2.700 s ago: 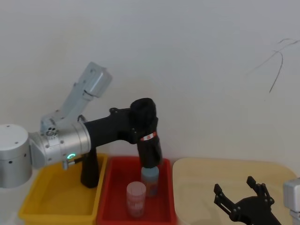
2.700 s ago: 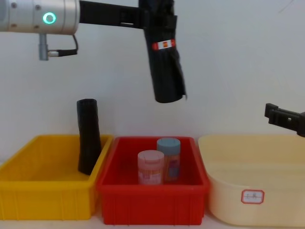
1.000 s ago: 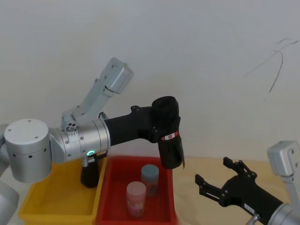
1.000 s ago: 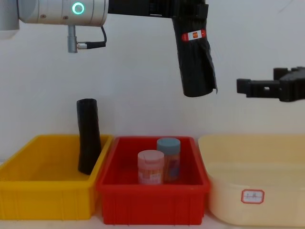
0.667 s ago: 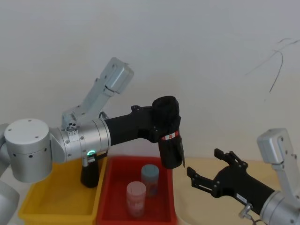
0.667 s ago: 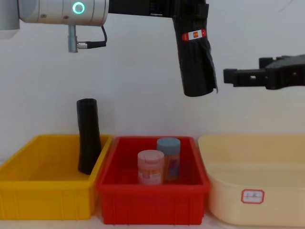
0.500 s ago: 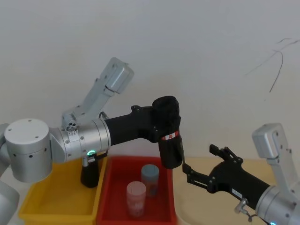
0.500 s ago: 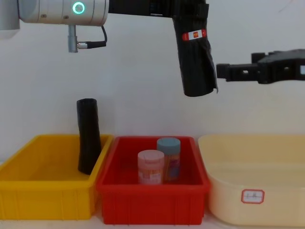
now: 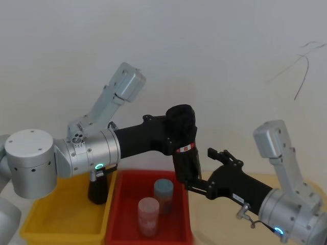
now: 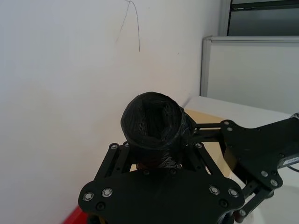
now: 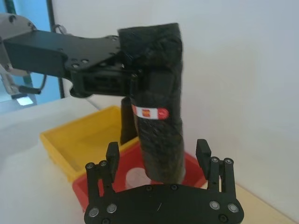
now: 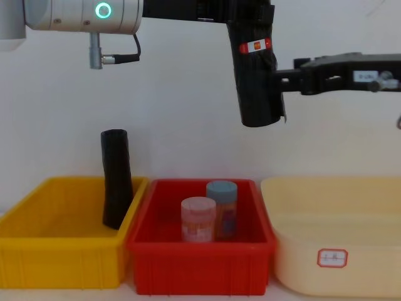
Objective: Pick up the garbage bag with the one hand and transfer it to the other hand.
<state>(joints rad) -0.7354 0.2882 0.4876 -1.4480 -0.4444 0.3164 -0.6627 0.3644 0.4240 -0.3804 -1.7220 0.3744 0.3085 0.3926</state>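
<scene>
The garbage bag [image 12: 255, 81], a black roll with a red-and-white label band, hangs upright in the air above the red bin. My left gripper [image 12: 250, 14] is shut on its upper part, on the arm with the green ring; from the head view the same gripper [image 9: 179, 135] holds the garbage bag [image 9: 185, 153]. My right gripper [image 11: 158, 148] is open. Its fingers [image 11: 112, 151] stand on either side of the lower part of the garbage bag [image 11: 156, 116] with small gaps. It reaches in from the right [image 12: 280, 79].
Below stand a yellow bin [image 12: 62, 263] with a plain black roll [image 12: 116, 179], a red bin [image 12: 200, 257] with a pink-lidded jar [image 12: 198, 219] and a blue-lidded jar [image 12: 222, 207], and a beige tub [image 12: 332, 251]. A white wall is close behind.
My right gripper has risen and moved left until its open fingers flank the bag's lower part. My left arm carried the bag up and right earlier, then held still.
</scene>
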